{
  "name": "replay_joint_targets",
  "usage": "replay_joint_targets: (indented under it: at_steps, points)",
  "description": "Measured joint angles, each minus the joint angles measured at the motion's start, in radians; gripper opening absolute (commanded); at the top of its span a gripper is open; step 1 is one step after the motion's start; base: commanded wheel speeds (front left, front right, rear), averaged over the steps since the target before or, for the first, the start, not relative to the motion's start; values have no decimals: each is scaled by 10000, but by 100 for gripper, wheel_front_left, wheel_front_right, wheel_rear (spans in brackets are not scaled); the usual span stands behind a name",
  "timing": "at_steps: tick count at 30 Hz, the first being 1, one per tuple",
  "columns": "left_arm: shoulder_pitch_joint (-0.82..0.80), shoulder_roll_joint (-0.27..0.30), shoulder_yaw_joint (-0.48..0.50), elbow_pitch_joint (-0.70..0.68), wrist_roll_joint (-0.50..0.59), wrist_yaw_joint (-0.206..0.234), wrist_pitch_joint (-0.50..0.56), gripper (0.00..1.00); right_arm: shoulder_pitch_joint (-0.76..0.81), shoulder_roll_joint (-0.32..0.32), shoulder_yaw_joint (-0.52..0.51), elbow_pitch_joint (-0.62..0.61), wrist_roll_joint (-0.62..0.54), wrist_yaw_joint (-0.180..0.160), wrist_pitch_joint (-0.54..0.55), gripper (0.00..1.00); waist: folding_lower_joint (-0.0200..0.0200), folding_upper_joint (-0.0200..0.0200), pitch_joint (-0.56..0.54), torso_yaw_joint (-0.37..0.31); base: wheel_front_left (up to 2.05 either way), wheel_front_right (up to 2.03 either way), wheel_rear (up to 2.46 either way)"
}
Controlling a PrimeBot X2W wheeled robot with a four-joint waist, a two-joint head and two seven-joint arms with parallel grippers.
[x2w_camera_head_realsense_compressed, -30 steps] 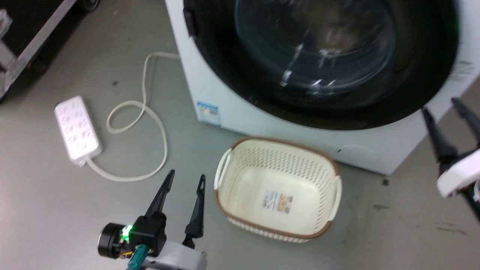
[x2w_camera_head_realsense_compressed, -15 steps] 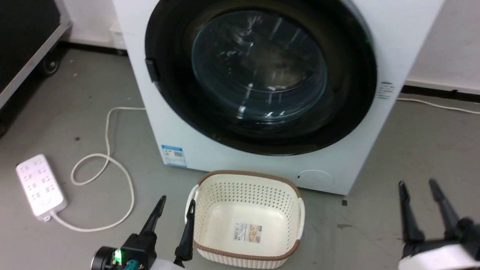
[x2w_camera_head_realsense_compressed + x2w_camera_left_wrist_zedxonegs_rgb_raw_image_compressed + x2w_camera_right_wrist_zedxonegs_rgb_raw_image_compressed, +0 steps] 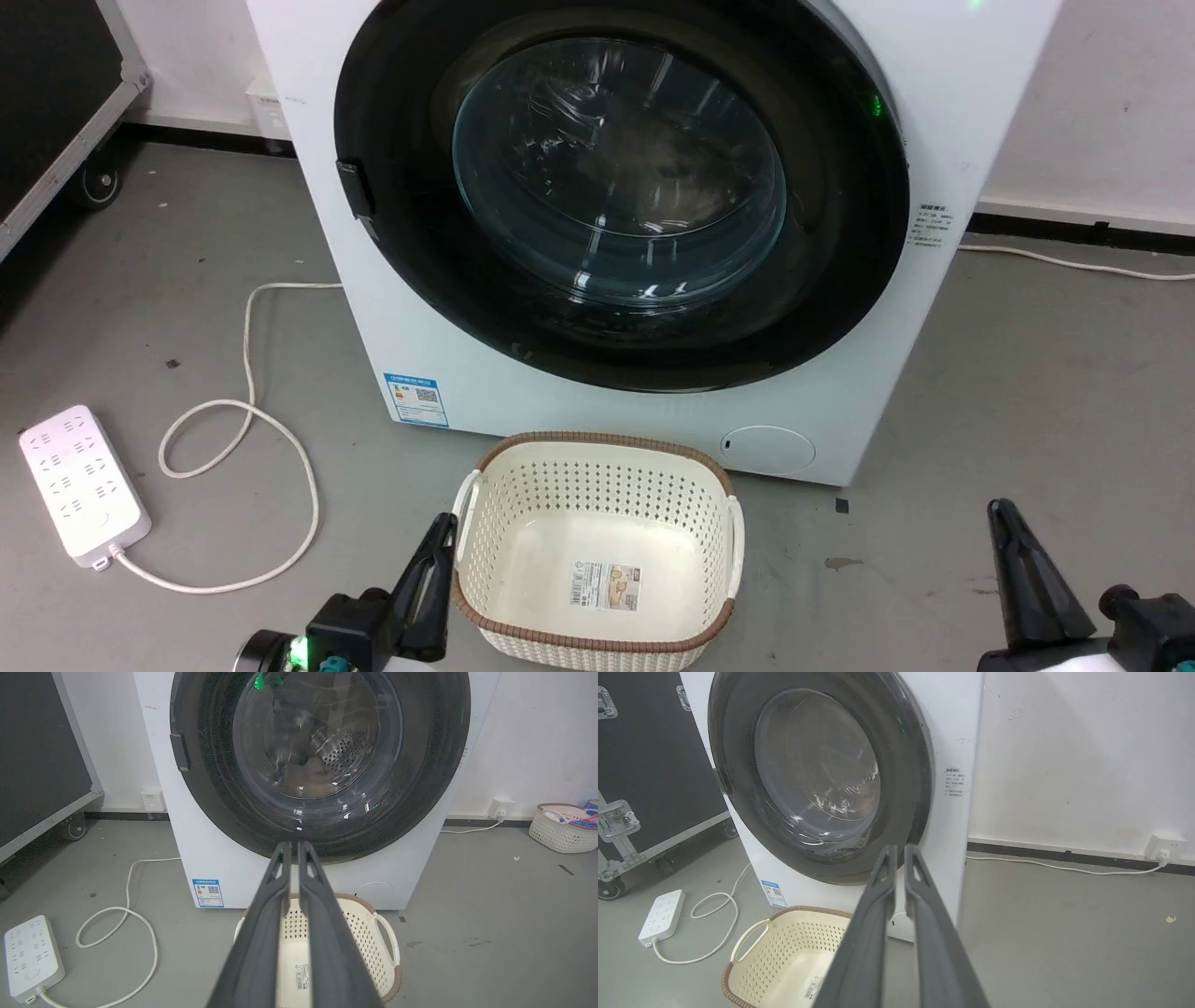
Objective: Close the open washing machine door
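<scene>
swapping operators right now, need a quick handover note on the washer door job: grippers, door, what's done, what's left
Left gripper: fingers together, empty, low by the laundry basket.
Right gripper: fingers together, empty, low on the right, not touching the washing machine door.
Door: lies flush against the front of the washing machine, with no gap visible at its rim. Neither gripper is on it.
Done: the door looks closed.
Left: the pictures cannot confirm the latch, so a check may be worthwhile. Otherwise nothing.
</scene>
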Motion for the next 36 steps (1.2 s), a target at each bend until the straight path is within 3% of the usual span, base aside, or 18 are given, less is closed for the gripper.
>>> replay_joint_targets:
  at_steps: [36]
  points:
    - [-7,-35,372,-416,203,180,746,0,-138,58,171,-102,-339,0,767,0,0,0,66,-185,0,0,0]
